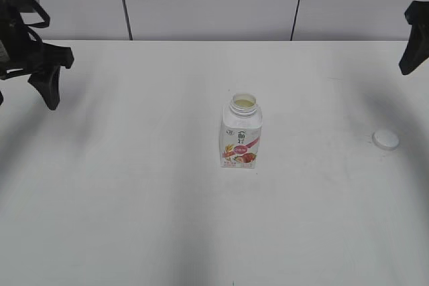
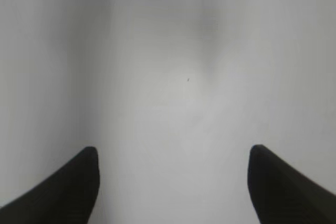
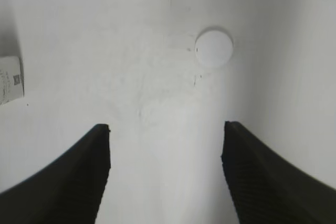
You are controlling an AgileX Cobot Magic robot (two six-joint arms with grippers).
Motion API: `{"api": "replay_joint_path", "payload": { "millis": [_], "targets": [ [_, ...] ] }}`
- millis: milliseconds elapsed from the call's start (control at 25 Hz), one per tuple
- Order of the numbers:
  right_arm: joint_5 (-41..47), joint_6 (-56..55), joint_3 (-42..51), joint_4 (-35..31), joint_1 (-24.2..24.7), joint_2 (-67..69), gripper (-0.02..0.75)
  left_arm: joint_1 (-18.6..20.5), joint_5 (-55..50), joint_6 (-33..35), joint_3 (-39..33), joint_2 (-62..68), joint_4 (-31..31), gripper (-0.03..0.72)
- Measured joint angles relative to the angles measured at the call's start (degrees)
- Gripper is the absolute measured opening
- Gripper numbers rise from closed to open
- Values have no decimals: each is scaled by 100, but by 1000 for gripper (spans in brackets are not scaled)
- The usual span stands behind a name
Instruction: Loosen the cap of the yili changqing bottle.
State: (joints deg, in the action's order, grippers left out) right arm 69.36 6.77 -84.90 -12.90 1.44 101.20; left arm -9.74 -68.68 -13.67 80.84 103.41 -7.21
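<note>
Cap off and lying on the bench, bottle open, both end effectors empty and raised.

In the exterior view, the yili changqing bottle (image 1: 240, 132) stood upright near the middle of the white bench (image 1: 134, 199), its neck uncovered, while the cap (image 1: 385, 140) lay flat well apart to its right; the left end effector (image 1: 47, 75) hung at the far left edge and the right end effector (image 1: 415, 45) at the far right edge, both clear of the bottle. In the left wrist view, the left end effector (image 2: 173, 187) had its fingers spread wide over bare bench (image 2: 184, 77). In the right wrist view, the right end effector (image 3: 165, 174) was likewise spread and empty, the cap (image 3: 214, 48) lay ahead of it, and a corner of the bottle (image 3: 10, 80) showed at the left edge.
</note>
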Motion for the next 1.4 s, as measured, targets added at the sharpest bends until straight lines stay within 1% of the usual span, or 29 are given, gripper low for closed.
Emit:
{"api": "replay_joint_path", "payload": {
  "millis": [200, 440, 600, 720, 960, 1160, 1240, 1400],
  "targets": [
    [5, 4, 945, 6, 0, -869, 527, 0, -74, 22, -211, -511, 110, 524],
    [22, 11, 2085, 16, 0, -2128, 527, 0, -91, 40, -945, -1823, 174, 524],
    [33, 16, 2670, 16, 0, -2939, 527, 0, -47, 40, -1553, -2864, 190, 523],
    [33, 28, 3037, 16, 0, -3521, 527, 0, 179, 40, -2072, -3593, 190, 523],
    [38, 35, 3803, -6, 0, -4711, 527, 0, 1241, 40, -3610, -5328, 198, 518],
    [-153, 76, 4481, -11, 0, -5945, 527, 0, 1573, 40, -4787, -6949, 198, 512],
    [-287, 173, 4727, -11, 0, -6398, 527, 0, 1614, 40, -4979, -7590, 198, 512],
    [-417, 474, 5131, -11, 0, -7340, 527, 0, 1736, 77, -5016, -8684, 173, 512]
  ]
}}
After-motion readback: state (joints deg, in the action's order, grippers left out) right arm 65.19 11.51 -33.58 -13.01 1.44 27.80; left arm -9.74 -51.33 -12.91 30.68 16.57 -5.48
